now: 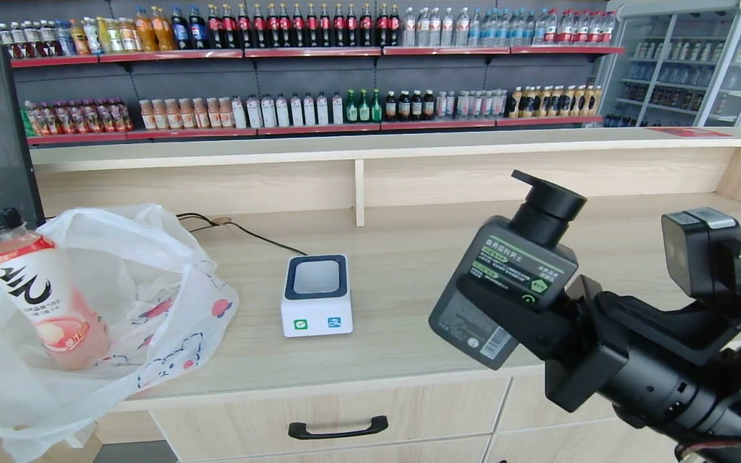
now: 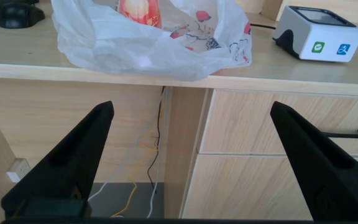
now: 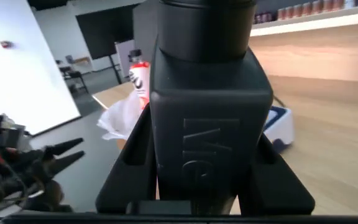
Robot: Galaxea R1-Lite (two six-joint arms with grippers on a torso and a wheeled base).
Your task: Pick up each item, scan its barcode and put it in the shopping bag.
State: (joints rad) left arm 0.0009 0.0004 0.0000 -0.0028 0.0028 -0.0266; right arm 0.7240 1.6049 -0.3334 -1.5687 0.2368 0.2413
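A: Right gripper?
B: Clamped on a dark square bottle, near its base. Held tilted, black cap up and toward the shelves, label side facing the head camera. Raised above the counter, right of the scanner and well apart from it.
A: Left gripper?
B: Spread wide, holding nothing. About level with the counter top, in front of the drawers, pointed toward the bag.
A: And the bag?
B: Lying on the counter's left end. White plastic with red prints, mouth open, sagging a little over the front edge. Inside, a pink drink, leaning, black cap sticking out above the rim.
A: Scanner?
B: Mid-counter, white, window facing up. Near the bag, on its right, not touching. Black cable behind, from the scanner toward the bag.
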